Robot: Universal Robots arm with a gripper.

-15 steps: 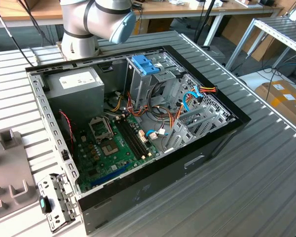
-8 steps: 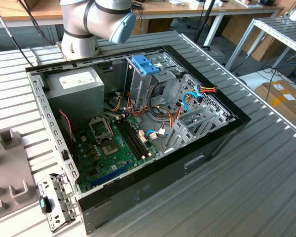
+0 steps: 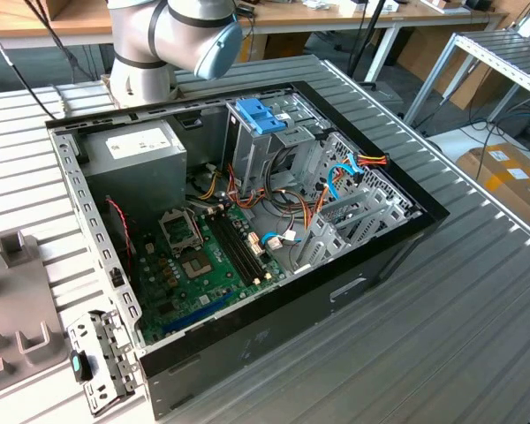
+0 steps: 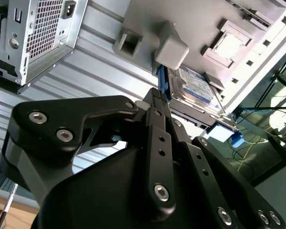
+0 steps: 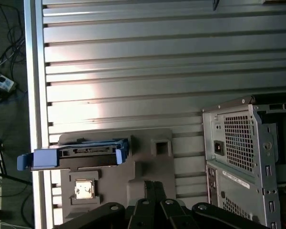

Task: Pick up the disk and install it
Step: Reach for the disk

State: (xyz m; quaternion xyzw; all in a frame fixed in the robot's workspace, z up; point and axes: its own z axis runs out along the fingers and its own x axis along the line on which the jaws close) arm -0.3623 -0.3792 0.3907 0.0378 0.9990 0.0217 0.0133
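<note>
The disk stands on edge in a slot of the grey fixture plate, with its blue side rail toward the first wrist camera. In the second wrist view the disk's labelled face and a blue rail show just beyond my fingertips. My gripper hangs above the fixture, a short way from the disk and apart from it. Its black fingers lie together with nothing between them.
The open computer case lies on the ribbed metal table, showing its motherboard, cables and a light-blue latch on the drive cage. The case's vented rear is beside the fixture. A small chip sits in the fixture. The table edge is close by.
</note>
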